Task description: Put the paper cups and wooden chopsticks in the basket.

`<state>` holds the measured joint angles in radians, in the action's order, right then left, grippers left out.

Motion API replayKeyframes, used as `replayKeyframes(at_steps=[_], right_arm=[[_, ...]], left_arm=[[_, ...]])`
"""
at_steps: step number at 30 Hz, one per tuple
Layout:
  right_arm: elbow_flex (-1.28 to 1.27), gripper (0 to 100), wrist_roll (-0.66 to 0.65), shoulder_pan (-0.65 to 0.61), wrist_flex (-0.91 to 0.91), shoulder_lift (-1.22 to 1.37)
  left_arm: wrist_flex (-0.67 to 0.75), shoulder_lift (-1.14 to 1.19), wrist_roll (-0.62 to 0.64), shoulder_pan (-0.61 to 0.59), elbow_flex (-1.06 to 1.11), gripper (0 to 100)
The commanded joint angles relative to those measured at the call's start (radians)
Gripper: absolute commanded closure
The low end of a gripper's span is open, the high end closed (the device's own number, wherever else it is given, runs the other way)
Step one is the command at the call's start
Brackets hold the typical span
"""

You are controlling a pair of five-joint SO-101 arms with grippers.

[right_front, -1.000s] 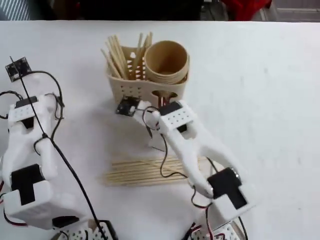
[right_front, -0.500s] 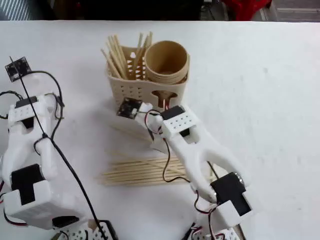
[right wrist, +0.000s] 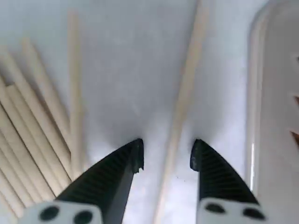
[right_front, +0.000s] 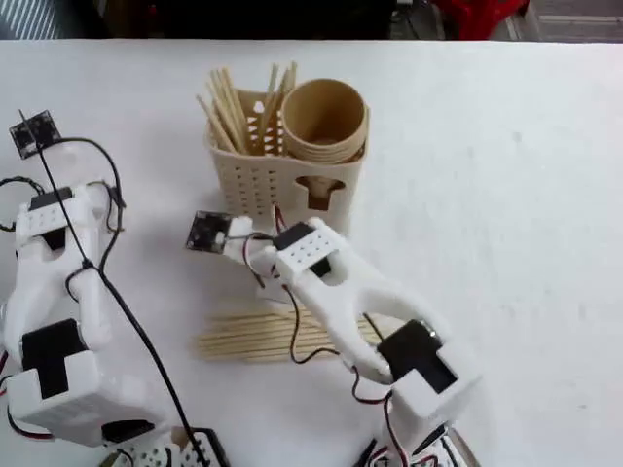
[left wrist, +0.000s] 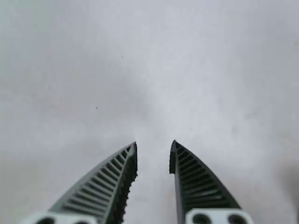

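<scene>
The cream perforated basket [right_front: 282, 175] holds stacked paper cups [right_front: 324, 119] and several upright wooden chopsticks [right_front: 234, 107]. More chopsticks lie in a flat pile [right_front: 258, 336] on the table in front of it, also seen as the pile [right wrist: 28, 149] in the right wrist view. My right gripper [right wrist: 167, 154] is open, low over the table between pile and basket wall [right wrist: 275, 116]. One loose chopstick [right wrist: 186, 98] runs between its fingers, untouched; another stray chopstick [right wrist: 74, 88] lies beside the pile. My left gripper [left wrist: 153, 147] is open over bare white table, holding nothing.
The left arm [right_front: 54, 292] stands at the table's left edge with black cables [right_front: 117, 292] trailing across it. The right arm [right_front: 341, 302] lies over part of the chopstick pile. The white table [right_front: 506, 195] stretches bare to the right of the basket.
The right arm has swung left and back from the basket's front, lowering its gripper toward the loose chopsticks. The left arm has not moved.
</scene>
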<state>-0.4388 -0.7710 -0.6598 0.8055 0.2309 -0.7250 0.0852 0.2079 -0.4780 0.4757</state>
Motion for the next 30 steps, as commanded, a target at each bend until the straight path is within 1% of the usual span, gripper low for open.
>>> replayKeyframes(at_steps=[1,4,6,8,14,18,21,24,26,30], right_arm=[[0.080,86.6,0.009,0.031,0.013,0.041],[0.089,99.1,0.017,0.033,0.041,0.041],[0.094,96.8,0.064,0.039,0.056,0.018],[0.089,98.6,0.087,0.042,0.062,-0.036],[0.089,98.2,0.103,0.028,0.205,-0.292],[0.095,98.2,0.221,0.002,0.234,-0.539],[0.115,98.2,0.267,-0.044,0.231,-0.710],[0.212,98.2,0.307,-0.071,0.226,-0.800],[0.316,98.2,0.359,-0.068,0.177,-0.805],[0.454,98.1,0.486,-0.050,-0.076,-0.745]], left_arm=[[0.017,-0.005,0.011,0.005,-0.012,87],[0.017,-0.005,0.011,0.005,-0.014,87],[0.017,-0.005,0.011,0.005,-0.015,87],[0.017,-0.005,0.011,0.005,-0.015,87],[0.017,-0.005,0.011,0.005,-0.015,87],[0.017,-0.005,0.011,0.005,-0.015,87],[0.017,-0.005,0.011,0.007,-0.015,87],[0.017,-0.005,0.011,0.016,-0.012,87],[0.017,-0.005,0.011,0.018,-0.012,87],[0.017,-0.005,0.011,0.016,-0.012,87]])
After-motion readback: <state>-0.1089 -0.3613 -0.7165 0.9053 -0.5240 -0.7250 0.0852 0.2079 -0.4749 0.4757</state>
